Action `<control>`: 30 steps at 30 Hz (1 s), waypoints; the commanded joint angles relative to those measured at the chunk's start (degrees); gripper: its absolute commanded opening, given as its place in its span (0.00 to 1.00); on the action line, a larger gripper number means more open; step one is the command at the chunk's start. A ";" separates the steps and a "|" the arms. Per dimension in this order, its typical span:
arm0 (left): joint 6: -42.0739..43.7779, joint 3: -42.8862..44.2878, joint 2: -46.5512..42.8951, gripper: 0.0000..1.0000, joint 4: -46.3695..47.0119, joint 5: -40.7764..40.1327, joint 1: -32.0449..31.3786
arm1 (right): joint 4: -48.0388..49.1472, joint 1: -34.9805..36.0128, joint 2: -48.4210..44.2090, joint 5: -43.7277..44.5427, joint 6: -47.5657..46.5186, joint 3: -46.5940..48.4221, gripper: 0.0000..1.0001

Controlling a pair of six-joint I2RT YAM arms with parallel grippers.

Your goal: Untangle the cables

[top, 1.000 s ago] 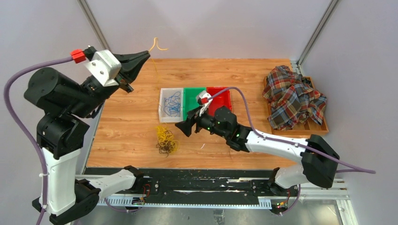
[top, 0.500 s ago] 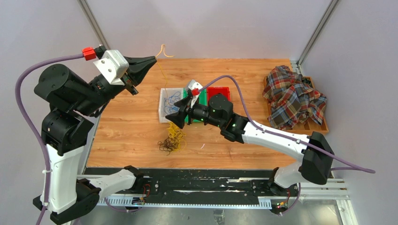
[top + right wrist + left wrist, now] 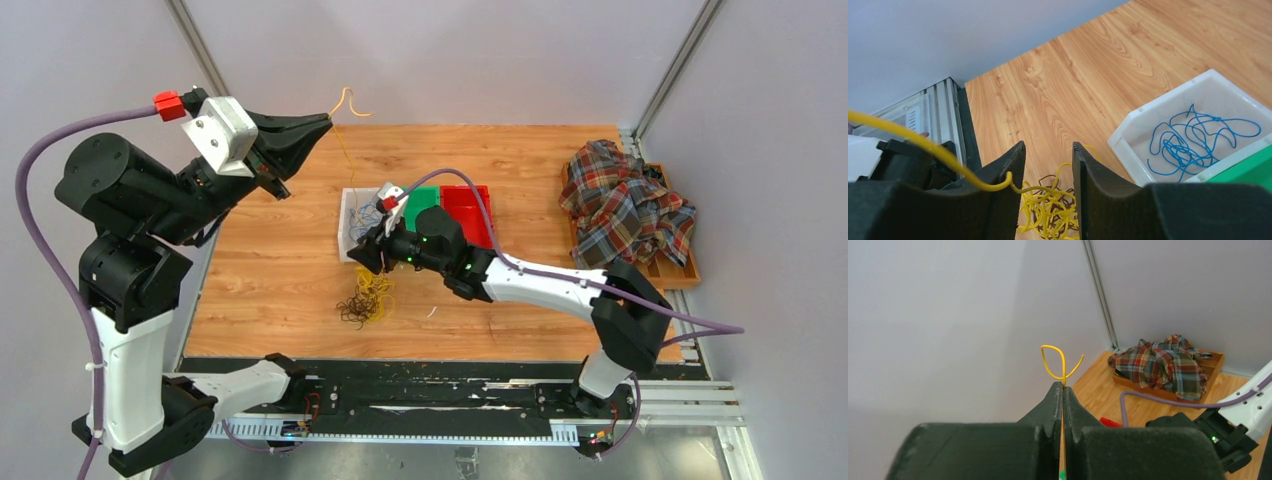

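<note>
Fingers of the right arm astride yellow cable, contact unclear

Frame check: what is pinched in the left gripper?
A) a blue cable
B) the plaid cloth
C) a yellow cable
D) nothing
C: the left gripper is shut on a yellow cable, whose loop pokes out just above it.

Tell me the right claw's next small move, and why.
Probably close the right claw on the yellow cable. The left claw holds that cable's end pinched up high. The strand runs down into the right claw's open gap above the tangle, so gripping there would likely let the arms pull it free.
</note>
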 commanded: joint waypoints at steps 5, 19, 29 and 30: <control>-1.73 5.85 1.08 0.01 0.66 0.59 -0.30 | 5.83 0.57 6.66 4.60 3.19 -2.61 0.31; 9.05 13.13 3.58 0.00 13.52 -15.94 -0.30 | 12.44 1.72 10.44 13.16 9.41 -16.34 0.26; 16.60 16.07 5.38 0.00 32.05 -23.18 -0.30 | 13.73 2.94 12.76 14.13 12.15 -20.36 0.30; 17.03 16.35 5.46 0.00 33.12 -23.62 -0.30 | 13.69 2.96 12.64 14.18 12.22 -20.62 0.30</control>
